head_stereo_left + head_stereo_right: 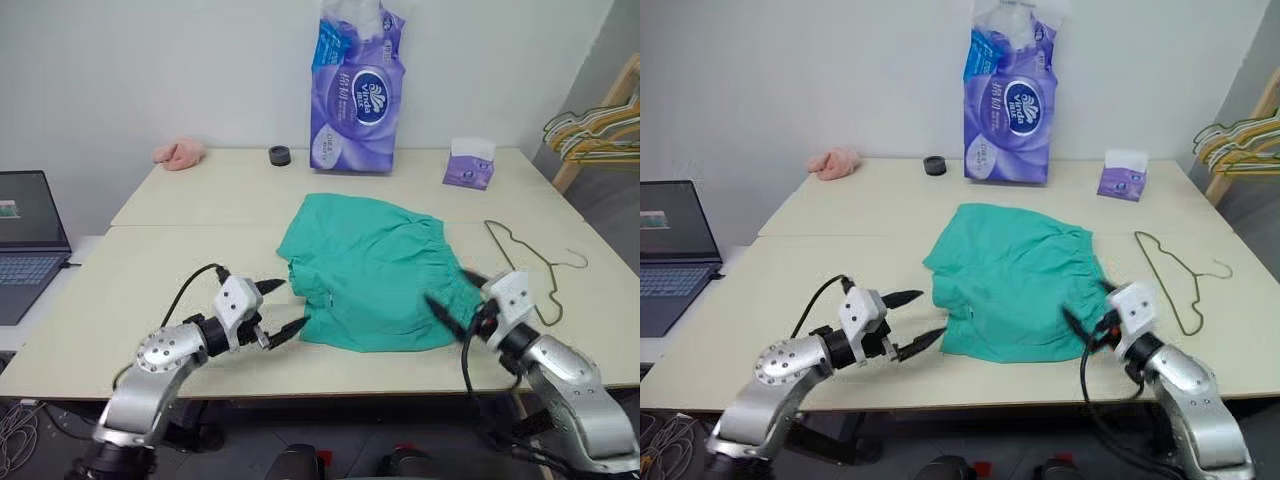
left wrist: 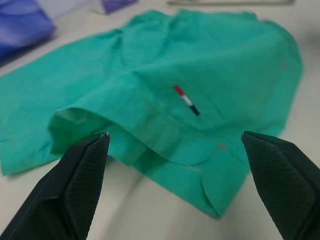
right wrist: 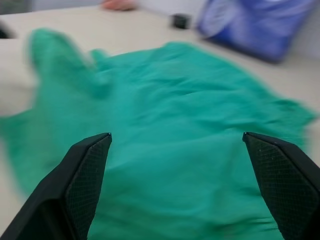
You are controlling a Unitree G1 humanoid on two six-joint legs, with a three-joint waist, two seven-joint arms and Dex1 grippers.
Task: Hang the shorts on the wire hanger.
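Both claws sat low at the near edge of the counter [image 1: 180, 215], one on each side of the shorts [image 1: 370, 270]. My left claw [image 1: 278, 308] had its fingers spread wide with nothing between them, tips pointing in at the near left corner of the fabric, just short of the folded hem. From the left wrist view that hem sat right ahead between the fingers, with a small red, white and black tag [image 2: 186, 100] on the cloth a bit further in. My right claw [image 1: 458, 297] was wide open and empty as well, its tips over the near right edge of the shorts; I couldn't tell if they were touching the cloth or just above it.

The shorts lay flat and a bit rumpled between the two claws. The wire hanger [image 1: 528, 262] lay flat on the counter just past the right claw, on its outer side, apart from the shorts, with its hook toward the counter's right edge.

Bare counter ran out from the left claw on its outer side. Well beyond both claws, along the far edge, stood a purple tissue pack [image 1: 355, 90], a small tissue box [image 1: 470, 165], a black roll [image 1: 279, 155] and a pink cloth [image 1: 180, 153].
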